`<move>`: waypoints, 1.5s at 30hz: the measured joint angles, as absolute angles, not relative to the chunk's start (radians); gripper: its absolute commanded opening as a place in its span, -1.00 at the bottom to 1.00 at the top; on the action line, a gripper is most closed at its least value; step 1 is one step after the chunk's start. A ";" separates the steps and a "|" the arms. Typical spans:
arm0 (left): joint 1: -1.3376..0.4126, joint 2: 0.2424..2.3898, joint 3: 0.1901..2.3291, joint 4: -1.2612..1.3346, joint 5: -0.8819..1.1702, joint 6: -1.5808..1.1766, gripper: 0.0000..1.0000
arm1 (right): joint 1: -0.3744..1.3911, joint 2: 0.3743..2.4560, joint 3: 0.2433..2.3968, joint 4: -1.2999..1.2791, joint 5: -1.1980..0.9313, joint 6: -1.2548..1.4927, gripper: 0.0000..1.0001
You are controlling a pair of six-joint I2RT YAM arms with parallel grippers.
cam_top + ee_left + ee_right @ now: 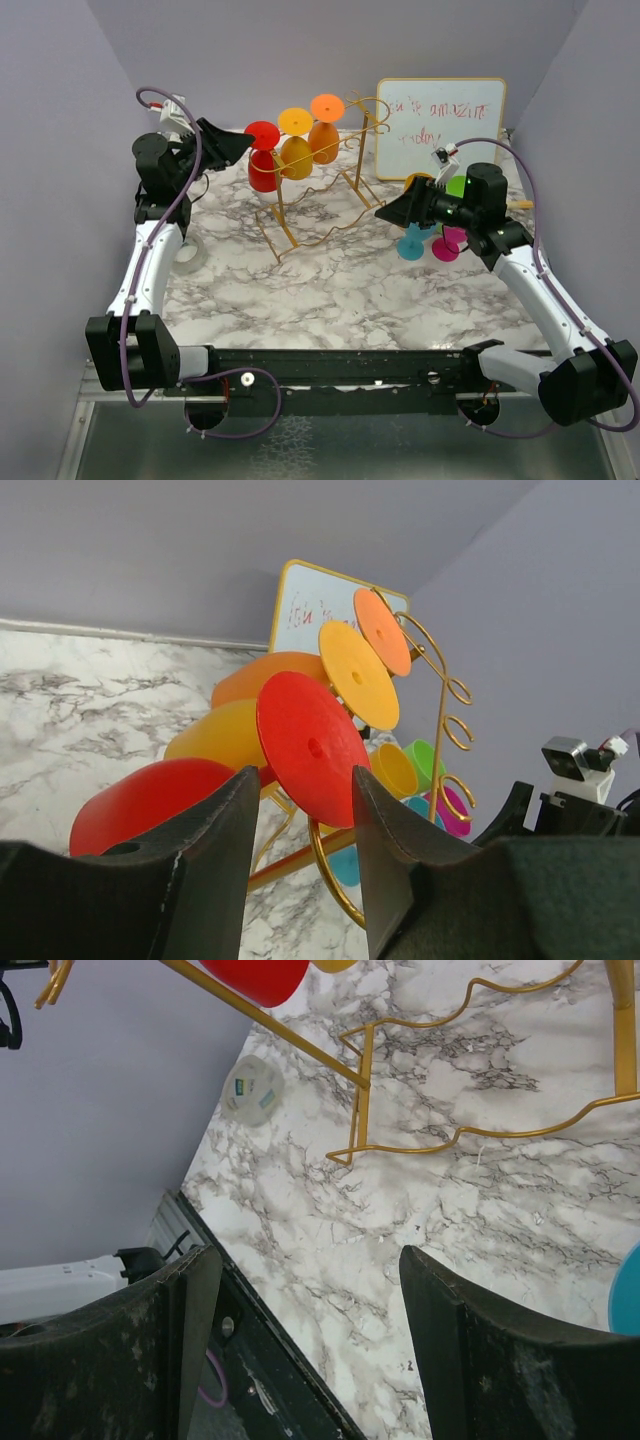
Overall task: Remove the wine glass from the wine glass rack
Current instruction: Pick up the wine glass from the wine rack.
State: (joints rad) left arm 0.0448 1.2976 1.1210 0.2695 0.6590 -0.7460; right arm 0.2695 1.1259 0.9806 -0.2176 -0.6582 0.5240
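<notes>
Left tool [305, 790] just before red wine glass [305, 742], stem unseen

The whiteboard [441, 125] writing is illegibly small in the left wrist view, and the right wrist view crops the red wine glass [255, 978].

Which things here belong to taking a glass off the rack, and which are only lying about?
For the job: rack, red glass, yellow glass, orange glass, left gripper.
Lying about: whiteboard, blue glass, pink glass, tape roll.
</notes>
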 measured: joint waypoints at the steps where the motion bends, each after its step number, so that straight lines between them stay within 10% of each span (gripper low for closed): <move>1: 0.042 1.300 1.121 0.270 0.667 -0.743 -0.16 | 0.270 1.126 0.981 -0.217 -0.659 0.525 0.55; 45: 0.024 1.329 1.122 0.290 0.690 -0.738 -0.58 | 0.270 1.156 0.980 -0.212 -0.656 0.519 0.56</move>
